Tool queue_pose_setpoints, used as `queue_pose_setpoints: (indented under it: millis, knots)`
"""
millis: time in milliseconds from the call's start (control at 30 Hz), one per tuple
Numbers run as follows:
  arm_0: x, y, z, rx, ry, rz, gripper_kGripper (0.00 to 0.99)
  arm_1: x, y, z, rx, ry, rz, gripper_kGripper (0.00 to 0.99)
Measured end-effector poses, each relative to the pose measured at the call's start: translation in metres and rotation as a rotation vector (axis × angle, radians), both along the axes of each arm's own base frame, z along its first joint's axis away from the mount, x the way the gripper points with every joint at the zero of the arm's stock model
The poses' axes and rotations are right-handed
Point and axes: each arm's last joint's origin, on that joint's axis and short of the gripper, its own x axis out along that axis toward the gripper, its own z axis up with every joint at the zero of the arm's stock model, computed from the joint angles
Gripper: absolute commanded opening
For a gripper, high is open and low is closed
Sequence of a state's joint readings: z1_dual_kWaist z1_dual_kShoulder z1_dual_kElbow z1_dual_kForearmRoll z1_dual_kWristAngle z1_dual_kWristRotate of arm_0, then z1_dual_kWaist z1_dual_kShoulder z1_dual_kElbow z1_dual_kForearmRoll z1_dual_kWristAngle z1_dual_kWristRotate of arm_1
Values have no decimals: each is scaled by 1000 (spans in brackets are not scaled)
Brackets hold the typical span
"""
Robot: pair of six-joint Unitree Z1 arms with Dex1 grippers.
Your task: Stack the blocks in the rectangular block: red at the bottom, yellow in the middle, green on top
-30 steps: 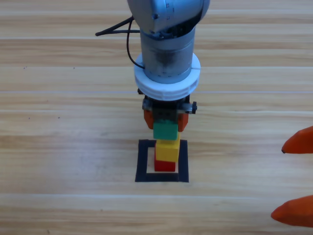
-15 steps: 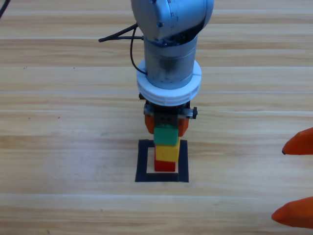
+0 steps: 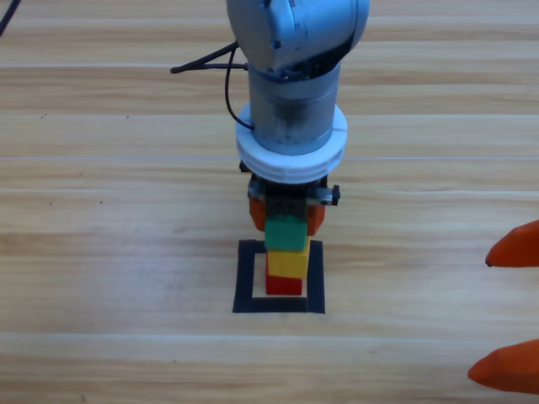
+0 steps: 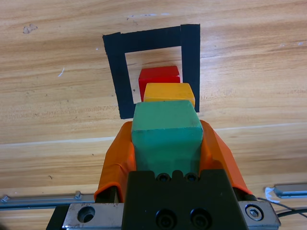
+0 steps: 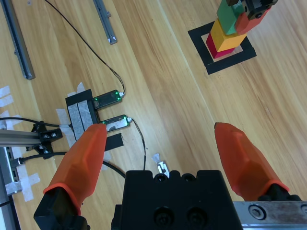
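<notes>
The red cube (image 3: pixel 285 285) stands inside the black tape square (image 3: pixel 248 278), and the yellow cube (image 3: pixel 287 263) sits on top of it. On the yellow rests the green cube (image 3: pixel 286 234), with my left gripper (image 3: pixel 286 220) shut on it from above. The left wrist view shows the green cube (image 4: pixel 166 132) between the orange jaws, and beyond it the yellow (image 4: pixel 169 92), the red (image 4: pixel 159 75) and the tape square (image 4: pixel 150 36). My right gripper (image 3: pixel 505 307) waits open at the right edge. From its wrist view the stack's yellow cube (image 5: pixel 222 36) shows far off.
The right wrist view shows two small boards with green lights (image 5: pixel 108 99) taped to the table, thin black cables (image 5: pixel 86 45) and metal rails (image 5: pixel 104 21) beyond my right gripper (image 5: pixel 160 129). Another rail (image 4: pixel 38 200) lies behind the left gripper.
My left gripper came down a little with the green cube, bringing it onto the yellow one. The right gripper has held still.
</notes>
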State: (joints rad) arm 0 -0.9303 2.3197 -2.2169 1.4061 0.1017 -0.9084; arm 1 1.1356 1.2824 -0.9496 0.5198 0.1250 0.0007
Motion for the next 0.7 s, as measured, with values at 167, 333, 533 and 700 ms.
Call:
queue_pose_setpoints:
  millis: [167,333,533,700]
  knots:
    - [1,-1,-3,5,3,0,0,0,0,0,0,0,0,988]
    - [1,-2,-6,10,7,0,0,0,0,0,0,0,0,988]
    - [2,-2,-7,10,8,0,0,0,0,0,0,-1,1,988]
    - [2,-2,-7,10,8,0,12,0,0,0,0,-1,1,988]
